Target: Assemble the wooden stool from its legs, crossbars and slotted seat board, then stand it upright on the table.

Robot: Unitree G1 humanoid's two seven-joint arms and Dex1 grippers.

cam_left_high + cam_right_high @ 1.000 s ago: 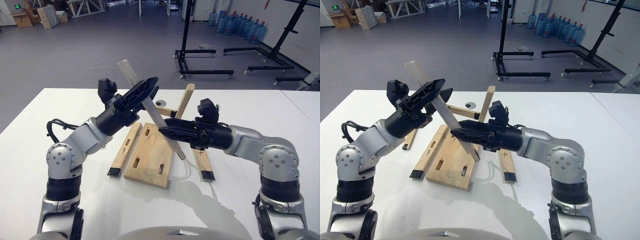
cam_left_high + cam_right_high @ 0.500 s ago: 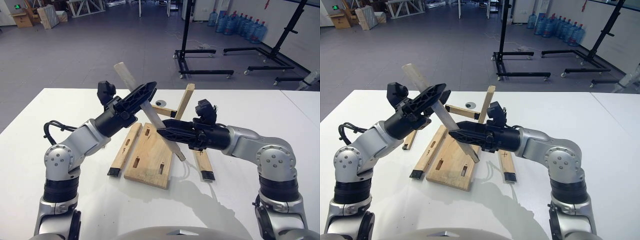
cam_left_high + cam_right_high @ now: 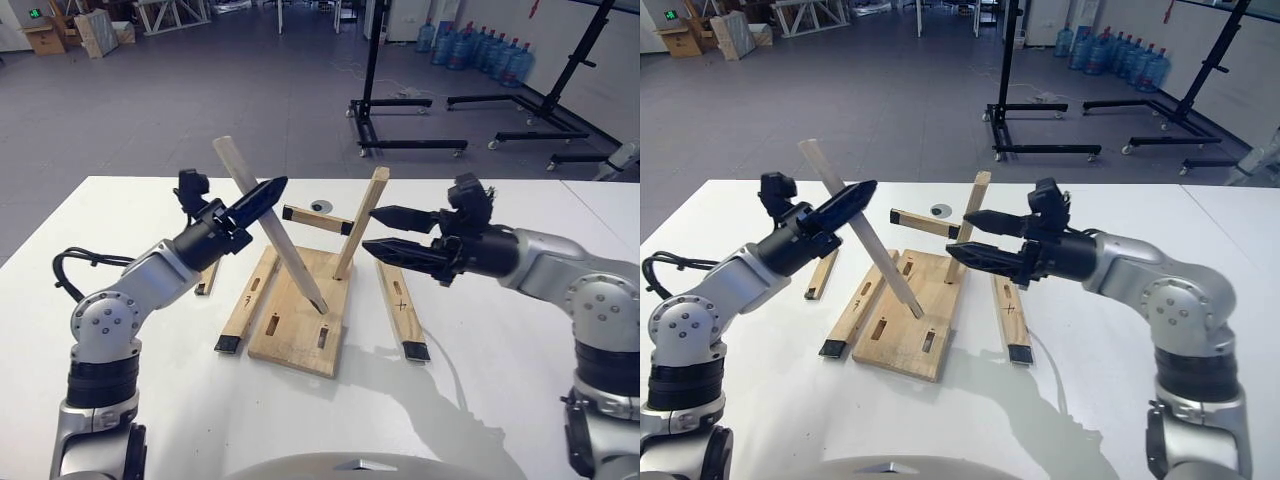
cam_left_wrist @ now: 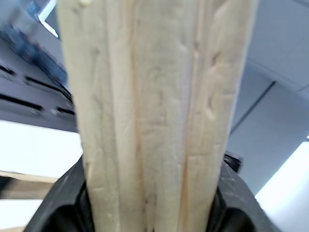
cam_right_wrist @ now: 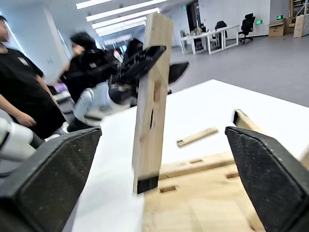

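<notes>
From the head camera, the left end effector (image 3: 262, 196) is closed tight on a wooden leg (image 3: 291, 258), gripping it in its upper half. The leg is tilted. Its top end rises above and behind the end effector. Its dark-tipped lower end hangs in front of the end effector, in the air above the slotted seat board (image 3: 295, 345). The right end effector (image 3: 368, 228) is wide open and holds nothing. Just in front of it a second leg (image 3: 367, 205) stands nearly upright on the board; I cannot judge whether it is touched. Below the right end effector a third leg (image 3: 400, 305) lies flat on the tabletop (image 3: 480, 350), beside the board. Below the left end effector a fourth leg (image 3: 250, 298) lies along the board's other side. A crossbar (image 3: 318, 219) juts out from the upright leg, between the two end effectors, raised above the tabletop.

In the left wrist view, the held leg runs straight out between the two black fingers (image 4: 65, 203), which press on both its sides.

In the right wrist view, the two pads (image 5: 48, 179) stand far apart. The leg held by the left end effector is ahead of the gap, with its dark foot in the air.
</notes>
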